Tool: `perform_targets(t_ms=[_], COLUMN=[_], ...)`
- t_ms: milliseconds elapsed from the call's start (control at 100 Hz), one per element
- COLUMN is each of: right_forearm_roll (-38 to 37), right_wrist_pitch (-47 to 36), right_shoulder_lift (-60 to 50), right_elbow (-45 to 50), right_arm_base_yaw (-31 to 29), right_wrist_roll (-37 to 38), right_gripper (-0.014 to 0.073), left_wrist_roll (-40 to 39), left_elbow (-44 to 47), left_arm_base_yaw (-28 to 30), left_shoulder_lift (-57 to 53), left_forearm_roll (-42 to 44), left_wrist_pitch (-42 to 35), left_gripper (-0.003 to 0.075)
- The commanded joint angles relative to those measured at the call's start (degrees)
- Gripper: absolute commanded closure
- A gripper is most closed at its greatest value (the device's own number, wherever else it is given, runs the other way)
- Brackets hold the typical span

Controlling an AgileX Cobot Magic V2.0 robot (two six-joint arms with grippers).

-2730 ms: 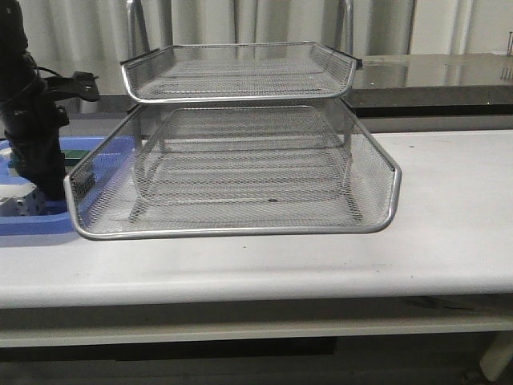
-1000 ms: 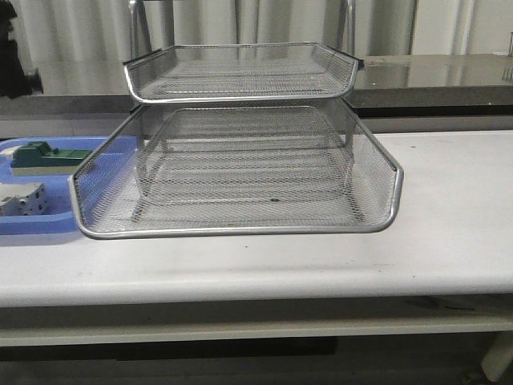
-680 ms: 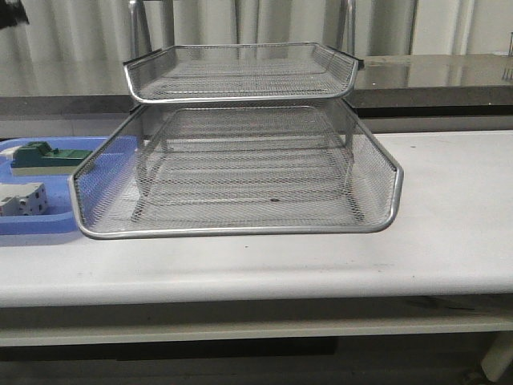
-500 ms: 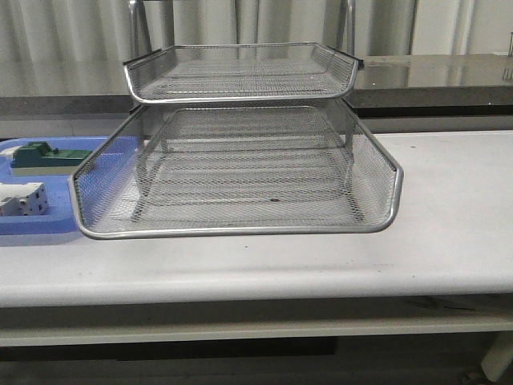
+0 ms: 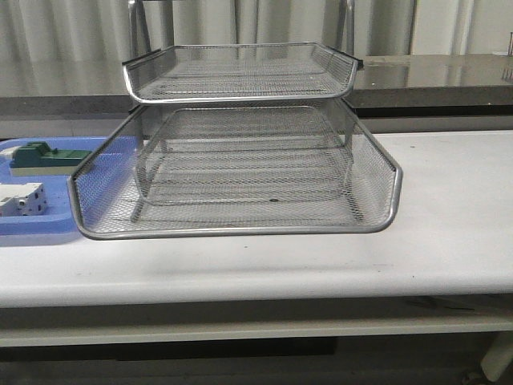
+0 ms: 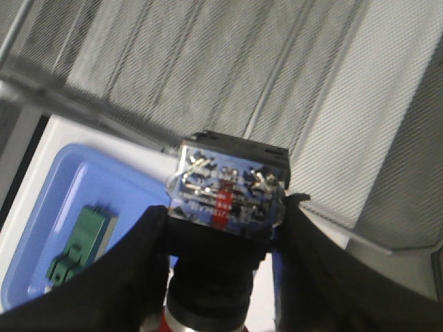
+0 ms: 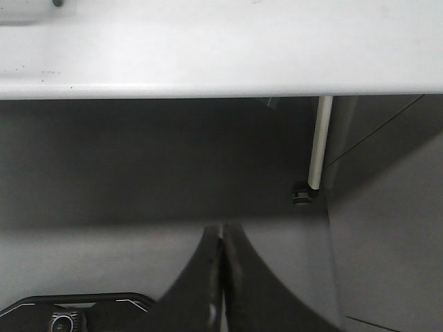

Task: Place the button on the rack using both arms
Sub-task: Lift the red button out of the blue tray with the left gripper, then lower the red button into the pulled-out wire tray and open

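pickup's done, drop-off isn't: the button (image 6: 227,207) sits clamped in the left gripper (image 6: 223,235), black fingers (image 6: 142,263) pressing either side of its body, blue rear block w/ silver screw terminals facing the wrist cam, a sliver of red head just showing below the black barrel. it's held up in the air above the blue tray (image 6: 48,228), w/ grey mesh of the rack filling the view behind it, so my read is it's lifted but not yet over a tier. front view shows the rack (image 5: 240,160) w/ no button on any visible tier and neither arm in shot. right gripper (image 7: 223,277) hangs in front of the worktop (image 7: 208,55) edge, fingers pressed together on nothing, looking at the floor and a white table leg. materials: rack is silver wire mesh w/ rounded chrome rims, springy-looking and see-thru; blue tray is smooth moulded plastic w/ a raised lip, holding a green block (image 5: 44,157) and a white block (image 5: 22,199); worktop is matte white, slightly scuffed. left to do: carry over, set down, let go.
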Motion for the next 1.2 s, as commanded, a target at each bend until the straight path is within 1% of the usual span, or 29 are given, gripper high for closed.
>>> perform_targets(t_ms=[0,190,350,500,660,920,990,1060,1130,1190], right_forearm_roll=[-1.3,-1.3,-1.3,-1.3,-1.3,-1.3,-1.3,-1.3,-1.3,-1.3], right_wrist_pitch=[-2.6,-2.6,-2.6,-2.6,-2.5,-2.5,-2.5,-2.5,-2.5,-2.5], right_shoulder_lift=[0.3,0.3,0.3,0.3,0.3,0.3,0.3,0.3,0.3,0.3], right_elbow=[-1.9,-1.9,-1.9,-1.9,-1.9,-1.9,-1.9,-1.9,-1.9,-1.9], right_arm_base_yaw=[-0.1,-0.1,-0.1,-0.1,-0.1,-0.1,-0.1,-0.1,-0.1,-0.1], right_wrist_roll=[-0.1,-0.1,-0.1,-0.1,-0.1,-0.1,-0.1,-0.1,-0.1,-0.1], right_gripper=[0.0661,0.0661,0.0661,0.0661,0.0661,0.0661,0.0661,0.0661,0.0661,0.0661], left_wrist_roll=[-0.5,-0.5,-0.5,-0.5,-0.5,-0.5,-0.5,-0.5,-0.5,-0.5], left_elbow=[-1.2,-1.1,-1.1,-1.1,-1.1,-1.1,-1.1,-1.1,-1.1,-1.1], left_arm_base_yaw=[-4.3,-11.6,-15.3,-16.9,-17.0,-17.0,-17.0,-17.0,-17.0,-17.0], left_shoulder_lift=[-1.4,3.1,8.9,13.5,17.0,19.6,20.1,20.5,20.7,20.8], left_forearm_roll=[-1.9,-1.9,-1.8,-1.8,-1.6,-0.5,-0.2,-0.2,-0.2,-0.2], left_wrist_pitch=[-0.1,-0.5,-1.1,-3.7,-5.7,-8.4,-8.4,-7.9,-7.8,-7.8], left_gripper=[0.0681,0.0681,0.0681,0.0681,0.0681,0.0670,0.0650,0.0603,0.0517,0.0411])
